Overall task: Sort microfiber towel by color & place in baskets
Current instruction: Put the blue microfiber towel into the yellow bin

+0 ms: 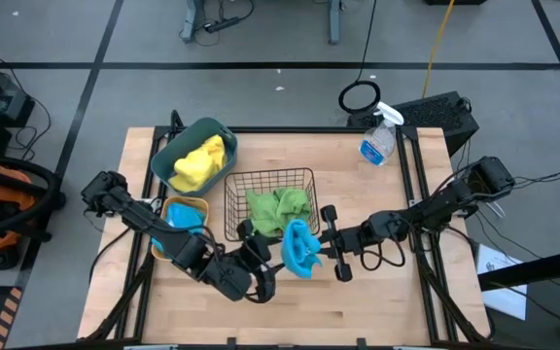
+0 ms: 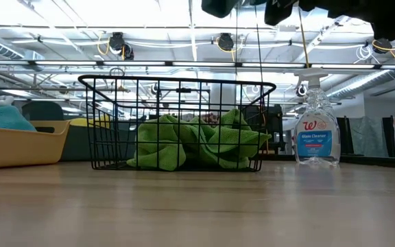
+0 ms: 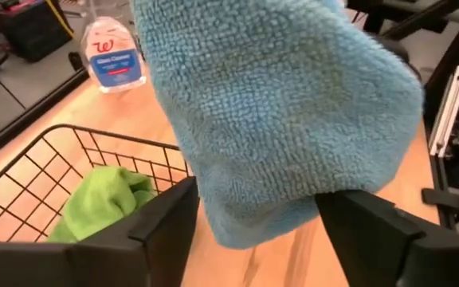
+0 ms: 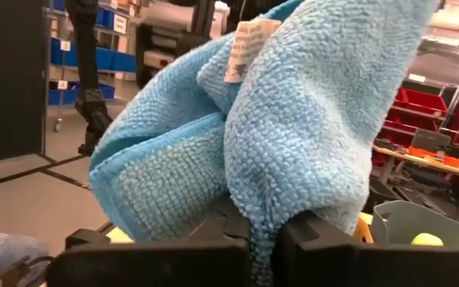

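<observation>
Right now my right pincer (image 1: 331,243) is pressed together on a fluffy light-blue microfiber towel (image 1: 299,248), pinching a fold of it between the fingertips (image 4: 213,259), as my right wrist view shows, with the cloth bunched up above them and its small white label (image 4: 245,49) showing. My left pincer (image 1: 261,275) is spread wide just beside the same towel, one dark finger (image 3: 162,227) on each side of its hanging lower edge; I cannot tell whether they touch it. Both pincers meet over the wooden table (image 1: 377,301), just in front of my black wire-grid basket (image 1: 270,180), which holds crumpled green microfiber cloths (image 1: 280,207). Beside that basket, on my left arm's side, sits the small shallow yellow-orange plastic bin (image 1: 185,206) with another blue cloth (image 1: 181,219) in it, partly under my left arm. Behind it stands the teal rectangular plastic tub (image 1: 194,133) holding yellow cloths (image 1: 200,162). Near the far edge on my right arm's side, well apart from the baskets, stands a clear spray bottle with a white trigger and blue label (image 1: 380,136)
</observation>
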